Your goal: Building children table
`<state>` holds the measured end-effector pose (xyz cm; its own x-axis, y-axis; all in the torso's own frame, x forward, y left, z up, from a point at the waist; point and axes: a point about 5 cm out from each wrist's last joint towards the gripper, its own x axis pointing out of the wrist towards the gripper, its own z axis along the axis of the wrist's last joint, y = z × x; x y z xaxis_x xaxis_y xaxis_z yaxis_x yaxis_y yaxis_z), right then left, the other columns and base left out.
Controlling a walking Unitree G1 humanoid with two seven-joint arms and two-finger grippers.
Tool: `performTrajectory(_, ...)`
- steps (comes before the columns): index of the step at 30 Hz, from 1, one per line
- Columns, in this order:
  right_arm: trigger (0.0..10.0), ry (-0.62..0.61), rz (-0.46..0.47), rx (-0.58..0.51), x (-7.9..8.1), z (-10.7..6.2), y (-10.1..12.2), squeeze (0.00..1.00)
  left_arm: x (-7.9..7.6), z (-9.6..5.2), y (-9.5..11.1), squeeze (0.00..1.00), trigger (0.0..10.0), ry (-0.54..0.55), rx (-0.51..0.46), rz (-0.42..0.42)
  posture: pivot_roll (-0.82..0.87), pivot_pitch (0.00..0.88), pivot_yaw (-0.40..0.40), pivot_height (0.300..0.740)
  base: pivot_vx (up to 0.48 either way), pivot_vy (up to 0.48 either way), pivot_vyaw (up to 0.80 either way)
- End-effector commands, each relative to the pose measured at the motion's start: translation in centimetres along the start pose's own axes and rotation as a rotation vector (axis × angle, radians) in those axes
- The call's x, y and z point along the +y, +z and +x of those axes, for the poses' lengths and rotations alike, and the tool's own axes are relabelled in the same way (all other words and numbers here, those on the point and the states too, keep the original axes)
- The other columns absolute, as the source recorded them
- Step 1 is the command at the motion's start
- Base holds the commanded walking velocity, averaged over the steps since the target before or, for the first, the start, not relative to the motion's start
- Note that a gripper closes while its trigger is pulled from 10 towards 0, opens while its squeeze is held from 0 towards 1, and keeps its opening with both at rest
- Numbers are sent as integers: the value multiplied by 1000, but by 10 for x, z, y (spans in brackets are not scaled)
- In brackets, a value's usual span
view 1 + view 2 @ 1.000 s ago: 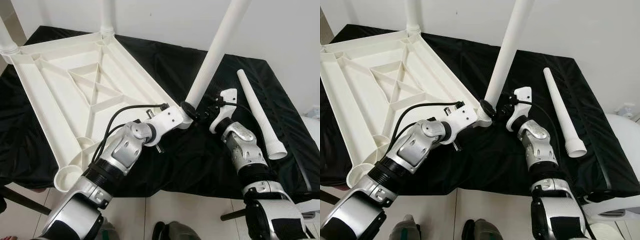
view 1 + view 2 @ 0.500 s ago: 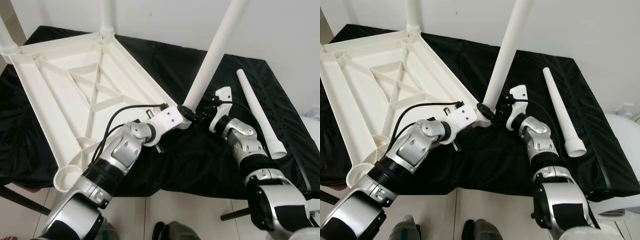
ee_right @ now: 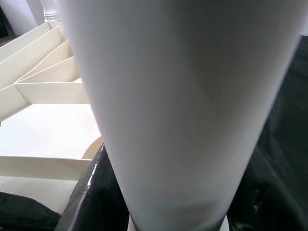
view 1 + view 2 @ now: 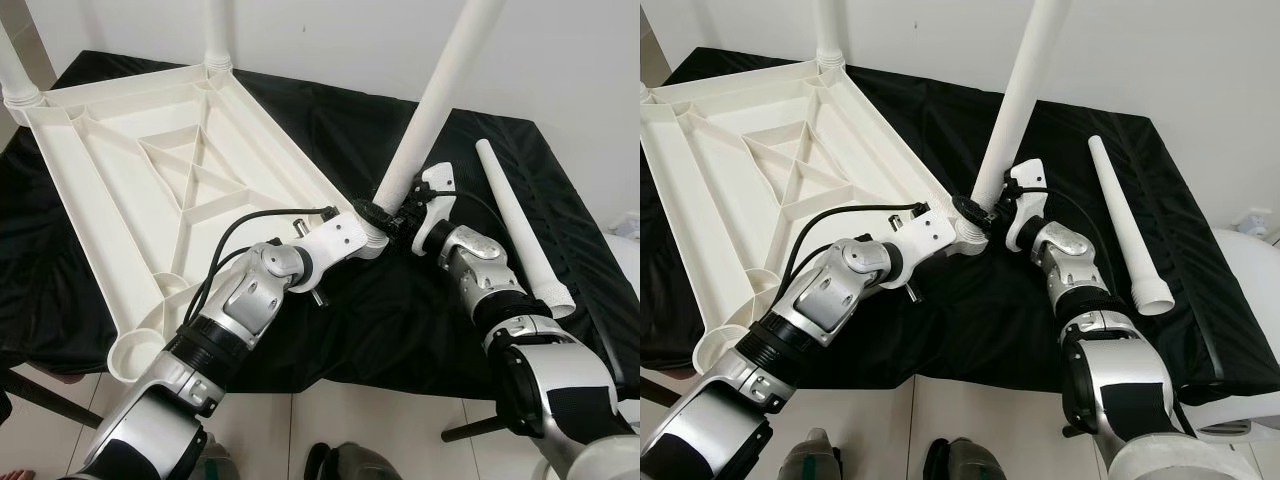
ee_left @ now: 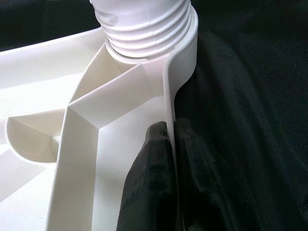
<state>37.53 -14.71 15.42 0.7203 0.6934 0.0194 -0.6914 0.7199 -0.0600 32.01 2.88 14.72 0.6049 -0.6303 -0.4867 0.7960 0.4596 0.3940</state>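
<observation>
Upturned white plastic ribbed tabletop (image 4: 150,190) on black-draped counter (image 4: 330,120), both pincers at its near-right corner.
Left pincer (image 5: 168,159) clenched on the tabletop's rim wall; right pincer (image 4: 392,212) grasping the long white plastic leg (image 4: 435,100) standing tilted in that corner socket; spare white leg (image 4: 520,225) lies right.

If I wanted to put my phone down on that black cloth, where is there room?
Bare black cloth lies before the grippers, and at the far edge between the tabletop and loose leg. It is crowded where both grippers meet the upright leg.
</observation>
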Motion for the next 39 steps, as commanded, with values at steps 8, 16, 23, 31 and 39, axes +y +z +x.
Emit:
performTrajectory(8,10000,-56,21,29,-9,-9,-6,0,-6,2,9,0,10000,-23,-27,24,85,33,-123,740,0,0,0)
performTrajectory(16,10000,-97,73,-43,-2,-3,-7,0,-6,1,9,0,10000,-23,-26,22,84,36,-124,740,0,0,0)
performTrajectory(23,10000,-169,56,-77,10,3,-12,0,-6,1,8,0,10000,-26,-25,24,81,36,-120,740,0,0,0)
performTrajectory(31,10000,-261,44,-122,27,14,-8,0,-8,2,9,0,10000,-33,-26,27,81,33,-122,740,0,0,0)
performTrajectory(39,10000,-436,80,-165,37,25,4,0,-9,2,9,0,10000,-34,-26,30,88,27,-128,740,0,0,0)
